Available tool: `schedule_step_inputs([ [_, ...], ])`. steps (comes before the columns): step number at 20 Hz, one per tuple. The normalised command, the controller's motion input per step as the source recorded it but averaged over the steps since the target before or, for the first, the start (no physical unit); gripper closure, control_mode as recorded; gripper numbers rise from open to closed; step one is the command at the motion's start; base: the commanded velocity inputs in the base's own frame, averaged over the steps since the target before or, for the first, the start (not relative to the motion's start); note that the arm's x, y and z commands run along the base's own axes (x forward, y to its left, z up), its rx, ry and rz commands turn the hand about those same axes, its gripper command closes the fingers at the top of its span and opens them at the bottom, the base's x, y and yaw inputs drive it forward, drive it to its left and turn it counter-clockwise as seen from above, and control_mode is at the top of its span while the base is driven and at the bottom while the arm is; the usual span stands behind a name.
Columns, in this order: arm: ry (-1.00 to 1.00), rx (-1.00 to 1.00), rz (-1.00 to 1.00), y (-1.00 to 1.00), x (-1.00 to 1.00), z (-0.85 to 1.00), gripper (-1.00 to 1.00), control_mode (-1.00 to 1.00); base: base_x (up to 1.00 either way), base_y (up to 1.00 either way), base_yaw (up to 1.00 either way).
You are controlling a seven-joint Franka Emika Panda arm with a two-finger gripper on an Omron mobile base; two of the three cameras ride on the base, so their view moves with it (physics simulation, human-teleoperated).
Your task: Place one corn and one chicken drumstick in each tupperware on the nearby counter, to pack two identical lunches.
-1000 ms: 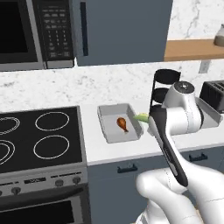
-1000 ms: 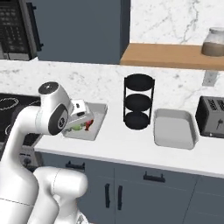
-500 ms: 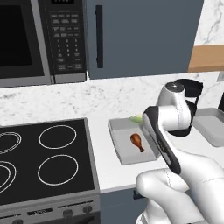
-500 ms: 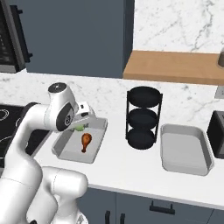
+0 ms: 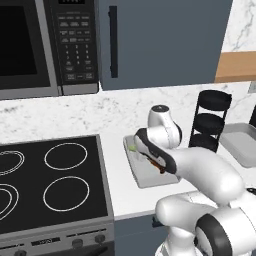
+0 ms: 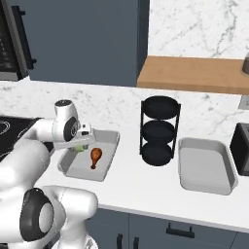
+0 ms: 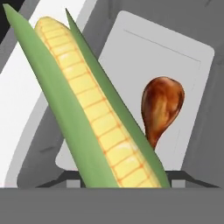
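- Left base view: the white arm bends over the near tupperware (image 5: 150, 172), which sits on the white counter (image 5: 117, 175) just right of the black stovetop (image 5: 50, 185). A scrap of green-yellow corn (image 5: 132, 148) shows at the tray's far-left corner, against the arm. A sliver of orange-brown drumstick (image 5: 161, 169) peeks out beneath the forearm. The black three-tier rack (image 5: 212, 122) stands right of this tray, and a second tupperware (image 5: 242, 145) lies beyond the rack.
- Right base view: the pincer (image 6: 79, 145) hangs over the near tupperware's (image 6: 104, 168) left end, with green husk of the corn (image 6: 79, 147) under it. One chicken drumstick (image 6: 95, 157) lies inside this tray, right of the pincer and apart from it. The second tupperware (image 6: 206, 168), right of the rack (image 6: 158, 131), holds nothing I can see.
- Hand view: the husked corn (image 7: 94, 113) runs diagonally up from the bottom of the view, its base in line with the fingertips, so I judge the pincer clenched on the corn's lower end, though the contact itself is hidden. The drumstick (image 7: 159, 107) lies on the tupperware floor (image 7: 131, 65) just beside the cob, meaty end away from the camera.
- Handling, as judgement: the cob is stiff and light, but the loose husk may slide. The glossy drumstick looks slippery; take it across the thick meaty end.
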Motion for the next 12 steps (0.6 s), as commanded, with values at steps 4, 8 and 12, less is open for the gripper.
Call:
schedule_step_inputs([
  [4,0.07,0.0,-0.2,0.01,0.84,-0.36,1.0,-1.0,0.0,0.0,0.0],
  [8,0.16,0.0,-0.24,-0.08,0.38,-0.49,-1.0,-1.0,0.0,0.0,0.0],
  [12,0.07,0.01,-0.06,-0.02,0.02,-0.09,-1.0,-1.0,0.0,0.0,0.0],
])
